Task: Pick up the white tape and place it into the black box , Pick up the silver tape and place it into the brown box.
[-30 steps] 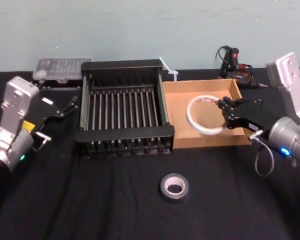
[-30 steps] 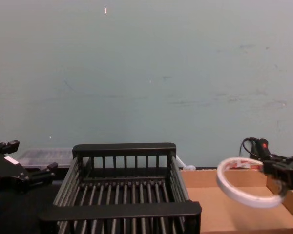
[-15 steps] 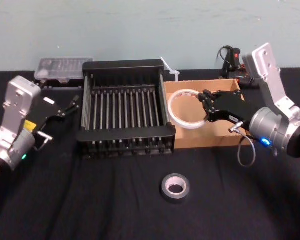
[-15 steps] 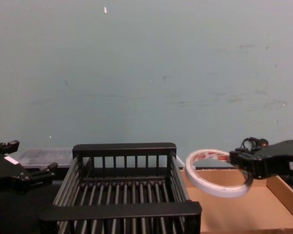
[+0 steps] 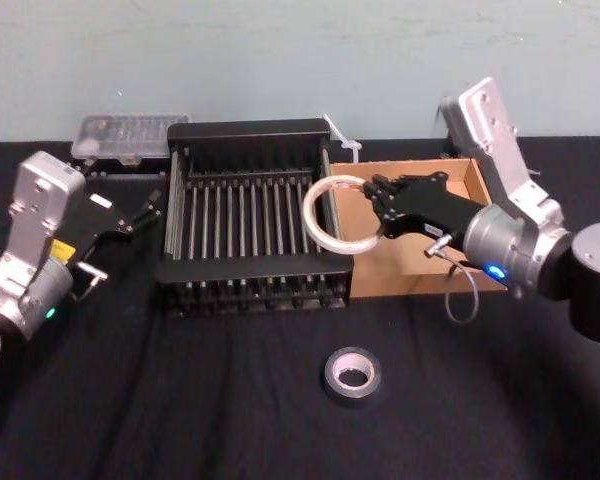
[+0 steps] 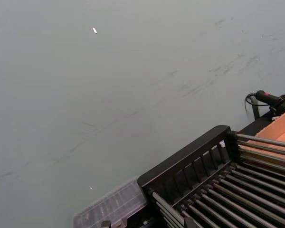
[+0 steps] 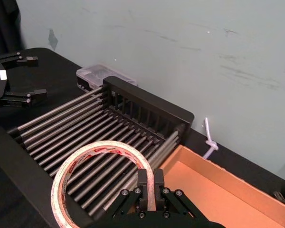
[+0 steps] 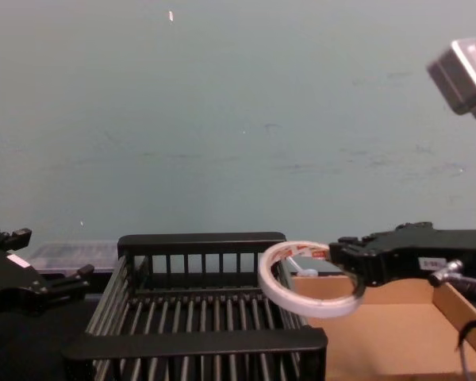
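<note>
- Right hand (image 5: 378, 208) pinches the white tape's (image 7: 103, 148) rim, over the black box's (image 5: 250, 129) right wall.
- Released here, it could strike that wall and drop into the brown box (image 5: 368, 272).
- Left hand (image 7: 32, 76) waits spread open, left.

White tape (image 7: 99, 148): whitish, translucent, red print on core. Black box (image 5: 245, 130): black, barred. Brown box (image 5: 400, 166): tan. Silver tape (image 5: 330, 375): dark grey-silver. Tabletop (image 5: 230, 400): black.

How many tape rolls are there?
2. The white tape hangs in the right gripper over the black box's right rim; the silver tape lies on the table, nearer the robot.
</note>
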`<state>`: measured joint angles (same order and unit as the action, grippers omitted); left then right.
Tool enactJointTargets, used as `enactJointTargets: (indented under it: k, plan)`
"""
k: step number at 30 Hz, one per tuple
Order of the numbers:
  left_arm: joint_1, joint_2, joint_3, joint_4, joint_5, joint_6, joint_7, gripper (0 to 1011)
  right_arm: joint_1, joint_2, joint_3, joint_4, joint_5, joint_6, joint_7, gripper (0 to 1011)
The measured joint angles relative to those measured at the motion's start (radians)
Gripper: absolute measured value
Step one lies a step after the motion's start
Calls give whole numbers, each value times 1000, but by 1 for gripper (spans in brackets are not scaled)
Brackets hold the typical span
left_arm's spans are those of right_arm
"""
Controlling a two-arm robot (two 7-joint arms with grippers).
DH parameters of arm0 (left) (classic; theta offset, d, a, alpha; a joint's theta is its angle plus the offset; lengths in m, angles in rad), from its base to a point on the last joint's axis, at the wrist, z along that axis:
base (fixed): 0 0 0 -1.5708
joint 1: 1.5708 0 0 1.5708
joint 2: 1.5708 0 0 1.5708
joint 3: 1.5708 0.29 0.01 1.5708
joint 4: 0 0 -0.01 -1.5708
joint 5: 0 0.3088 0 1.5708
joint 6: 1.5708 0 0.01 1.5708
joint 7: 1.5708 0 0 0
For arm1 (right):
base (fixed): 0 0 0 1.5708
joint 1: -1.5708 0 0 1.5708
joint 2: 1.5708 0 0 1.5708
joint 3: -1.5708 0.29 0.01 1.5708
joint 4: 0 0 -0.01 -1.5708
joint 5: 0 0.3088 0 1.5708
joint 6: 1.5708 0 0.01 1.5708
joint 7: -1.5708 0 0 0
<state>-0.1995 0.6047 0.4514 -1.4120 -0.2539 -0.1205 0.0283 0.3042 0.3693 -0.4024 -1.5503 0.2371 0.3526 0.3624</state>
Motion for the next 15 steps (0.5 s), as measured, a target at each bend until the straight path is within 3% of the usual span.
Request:
enactJointTargets:
  k: [15]
  plan:
    - [0, 0, 0, 0, 0, 0, 0, 1001, 76, -52, -52, 80, -41, -6, 14, 85]
